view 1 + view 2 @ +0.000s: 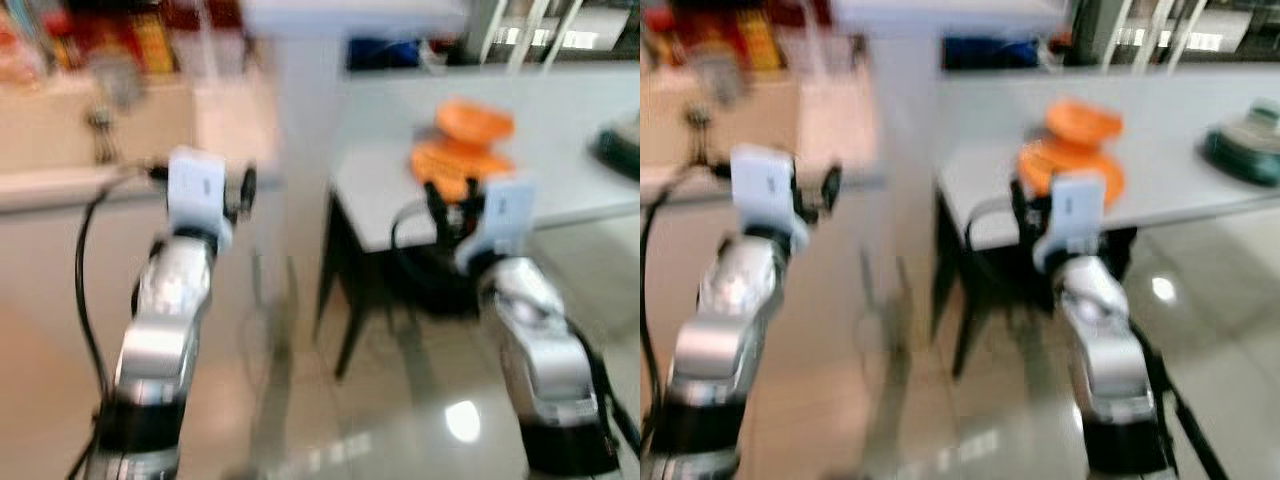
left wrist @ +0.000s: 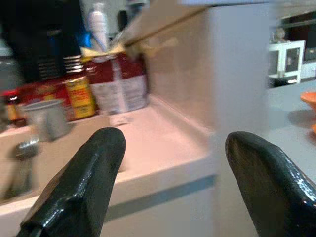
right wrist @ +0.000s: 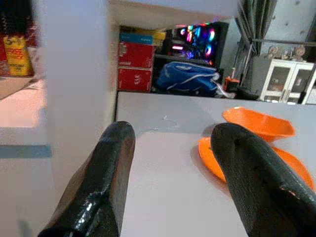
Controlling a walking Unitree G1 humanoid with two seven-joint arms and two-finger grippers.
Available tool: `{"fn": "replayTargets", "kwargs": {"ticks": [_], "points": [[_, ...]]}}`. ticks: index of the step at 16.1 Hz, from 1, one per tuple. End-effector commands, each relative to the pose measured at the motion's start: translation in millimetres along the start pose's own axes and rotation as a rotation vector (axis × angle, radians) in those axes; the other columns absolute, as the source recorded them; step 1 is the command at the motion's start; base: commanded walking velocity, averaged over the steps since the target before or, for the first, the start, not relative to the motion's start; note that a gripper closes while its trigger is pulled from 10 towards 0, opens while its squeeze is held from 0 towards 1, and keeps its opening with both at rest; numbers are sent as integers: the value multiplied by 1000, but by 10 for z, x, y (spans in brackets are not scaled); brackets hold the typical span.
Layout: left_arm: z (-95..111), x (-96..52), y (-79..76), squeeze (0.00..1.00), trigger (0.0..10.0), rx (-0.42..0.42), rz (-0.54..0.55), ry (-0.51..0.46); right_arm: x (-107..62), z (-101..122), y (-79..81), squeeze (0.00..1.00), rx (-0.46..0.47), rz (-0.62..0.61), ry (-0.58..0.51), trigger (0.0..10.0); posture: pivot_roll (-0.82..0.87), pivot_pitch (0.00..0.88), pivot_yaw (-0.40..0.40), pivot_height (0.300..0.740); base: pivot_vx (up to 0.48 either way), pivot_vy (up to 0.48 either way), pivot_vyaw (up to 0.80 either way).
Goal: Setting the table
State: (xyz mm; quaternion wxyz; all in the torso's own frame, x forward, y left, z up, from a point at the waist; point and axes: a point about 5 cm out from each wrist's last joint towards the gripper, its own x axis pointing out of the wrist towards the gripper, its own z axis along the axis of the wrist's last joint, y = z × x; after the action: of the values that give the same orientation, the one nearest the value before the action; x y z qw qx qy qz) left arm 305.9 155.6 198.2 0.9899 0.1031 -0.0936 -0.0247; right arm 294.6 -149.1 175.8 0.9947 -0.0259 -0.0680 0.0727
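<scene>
Floor: I see glossy pale tiled floor (image 1: 420,400) nearest me, with a bright light spot reflected on it; the head views are blurred.
Left arm: my silver left arm is raised in front of the cream kitchen worktop (image 2: 163,148), and its left gripper (image 2: 170,163) has both black fingers spread wide with nothing between them.
Right arm: my silver right arm reaches toward the near edge of the pale grey counter (image 3: 163,168); the right gripper (image 3: 173,158) is also spread wide and holds nothing.
Counter: it stands on dark legs (image 1: 345,300) to my right, beside a white square pillar (image 1: 300,150).
Dishes: a shallow orange plastic bowl (image 3: 257,124) sits tilted on the edge of a flat orange plate (image 3: 256,165), both on the counter just beyond my right gripper, not touching it.
Far right: a dark green round object (image 1: 1248,140) lies on the same counter, too blurred to name.
Worktop: a grey metal cup (image 2: 47,118) and red and yellow food packets (image 2: 74,94) stand along its back.
Background: red boxes (image 3: 134,64) and a blue bag (image 3: 190,79) lie behind the counter.
</scene>
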Motion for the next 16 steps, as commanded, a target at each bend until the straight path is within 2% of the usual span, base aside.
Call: {"fn": "replayTargets", "kwargs": {"ticks": [1,5,7,10,14,16], "points": [[-2,4,24,0,10000,16,5,2,18,41,40,0,-15,16,-20,10000,74,0,-63,740,0,480,0],[45,28,7,0,10000,19,-5,-16,-26,-75,-17,0,102,-68,5,10000,78,0,-58,740,0,480,0],[20,29,3,0,10000,8,-17,-11,-49,-82,-40,0,88,-115,-2,10000,69,0,-34,740,0,480,0],[-53,-9,-33,0,10000,-33,-22,4,-92,-80,-80,0,71,-119,-4,10000,63,0,-31,740,0,467,0],[-2,-70,-88,0,10000,-30,-57,-24,-65,-62,-81,0,47,-86,-6,10000,70,0,-56,740,0,0,0],[49,-42,-92,0,10000,13,-78,-50,-9,23,-63,0,41,-68,-31,10000,78,0,-53,740,156,0,606]]}}
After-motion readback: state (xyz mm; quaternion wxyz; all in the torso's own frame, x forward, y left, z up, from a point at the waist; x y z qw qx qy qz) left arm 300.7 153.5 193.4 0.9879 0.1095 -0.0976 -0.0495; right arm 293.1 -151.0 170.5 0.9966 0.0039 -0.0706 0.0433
